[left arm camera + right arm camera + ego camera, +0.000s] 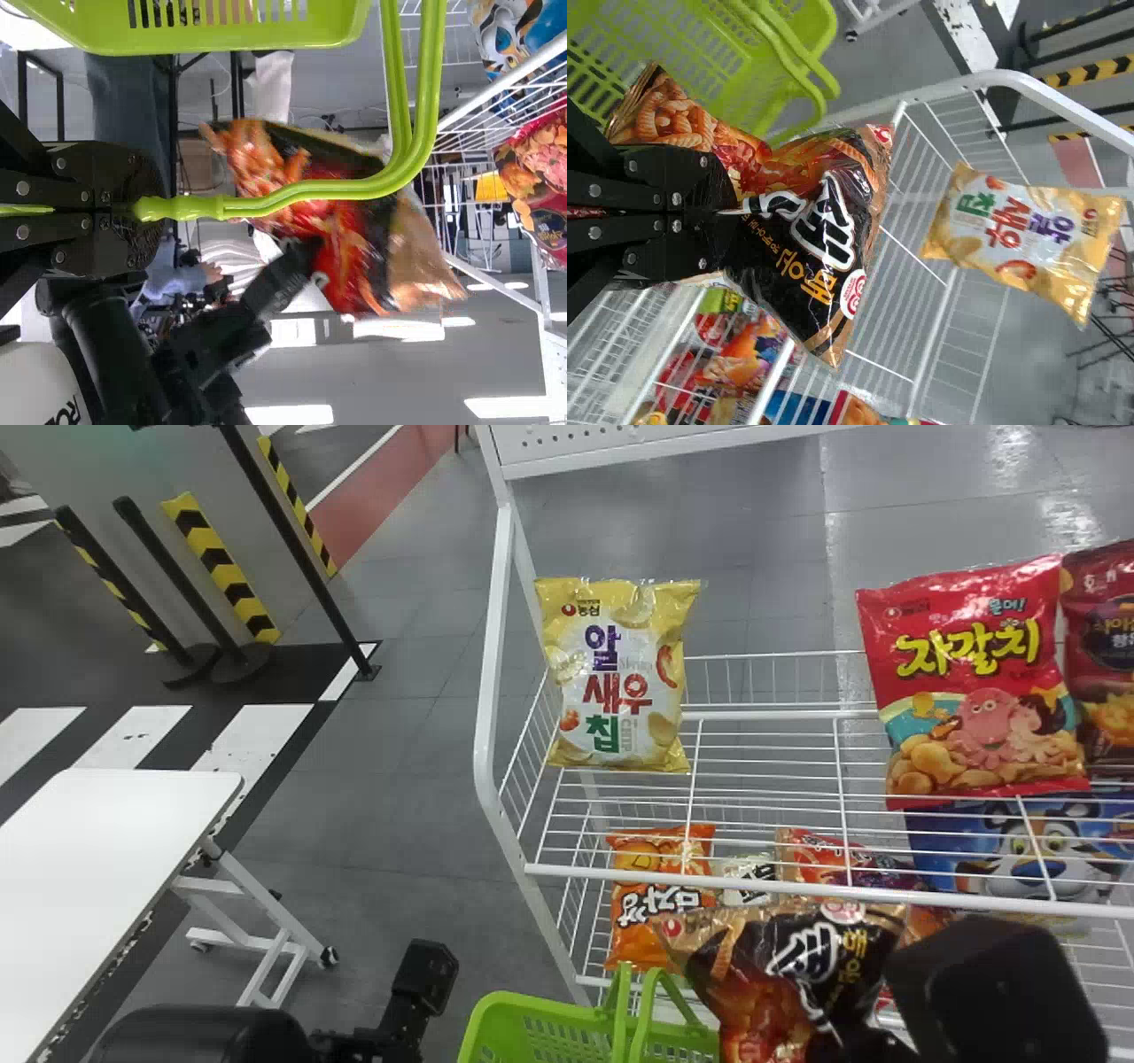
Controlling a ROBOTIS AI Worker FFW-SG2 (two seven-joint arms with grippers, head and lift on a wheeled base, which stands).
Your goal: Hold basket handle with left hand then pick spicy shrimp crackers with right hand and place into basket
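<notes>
Far left, a white rectangular table with a white metal frame [115, 841] stands well apart from the rack. The left hand [133, 208] is clamped on the handle of the lime-green perforated plastic basket [518, 1027], near the front left corner of the white wire rack [499, 646].

On the rack's upper tier, a yellow and white crisp bag [616, 682] is set near the back left corner, printed face towards the head camera. On the lower tier, at its left end, is an orange snack bag [633, 921]. Right of it are a small white packet [749, 868] and a red packet [819, 846].

The task's item, a black and brown spicy shrimp crackers bag with a red food picture [780, 965], is outside the basket, tilted, beside the handle. The right hand [864, 1043] has its two black fingers closed on this bag, before the rack's front edge.

Towards the right, the upper tier bears a bright red bag with a pink octopus [983, 691]; a blue tiger bag [1019, 850] is below. A dark red bag [1107, 638] is at the right.
</notes>
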